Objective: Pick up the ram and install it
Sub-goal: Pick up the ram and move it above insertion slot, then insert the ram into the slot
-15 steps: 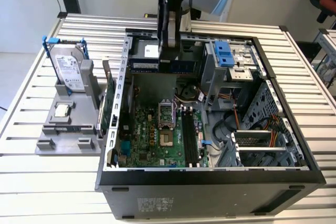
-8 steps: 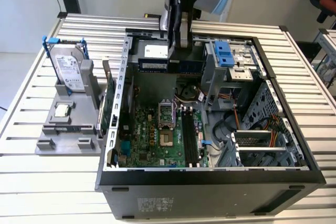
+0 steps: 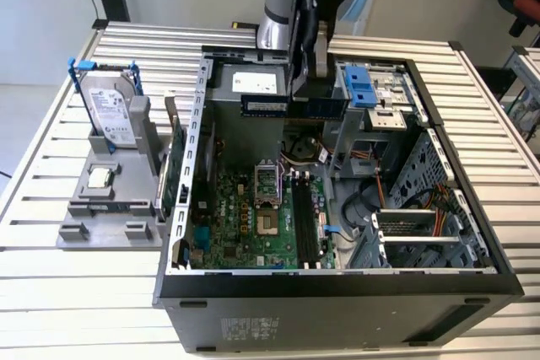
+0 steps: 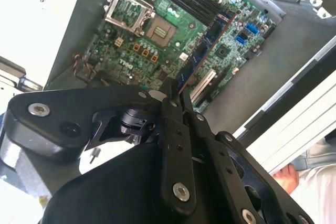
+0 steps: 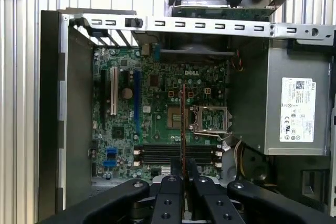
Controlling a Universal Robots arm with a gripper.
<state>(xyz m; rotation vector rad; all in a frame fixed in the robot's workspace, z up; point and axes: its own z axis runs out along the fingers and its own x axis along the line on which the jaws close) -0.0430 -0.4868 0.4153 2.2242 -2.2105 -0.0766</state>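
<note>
The ram (image 3: pixel 270 105) is a long dark-blue stick held level above the open computer case (image 3: pixel 337 292). My gripper (image 3: pixel 308 88) is shut on it from above. In the second wrist view the ram (image 4: pixel 202 51) reaches out from the fingertips (image 4: pixel 169 100) over the motherboard. In the first wrist view the ram (image 5: pixel 183 124) shows edge-on, rising from the gripper (image 5: pixel 183 170) across the green motherboard (image 5: pixel 157 103). The black memory slots (image 3: pixel 305 225) lie below on the board, also seen as the slots (image 5: pixel 178 153), and the stick hangs well above them.
A silver hard drive in a blue frame (image 3: pixel 112 107) stands in a grey holder at the exterior view's left, with a processor (image 3: pixel 101 179) below it. A green expansion card (image 3: pixel 173 166) stands beside the case wall. The power supply (image 5: pixel 296 111) and open processor socket (image 3: pixel 266 196) are inside. A person's hand (image 4: pixel 289 174) is nearby.
</note>
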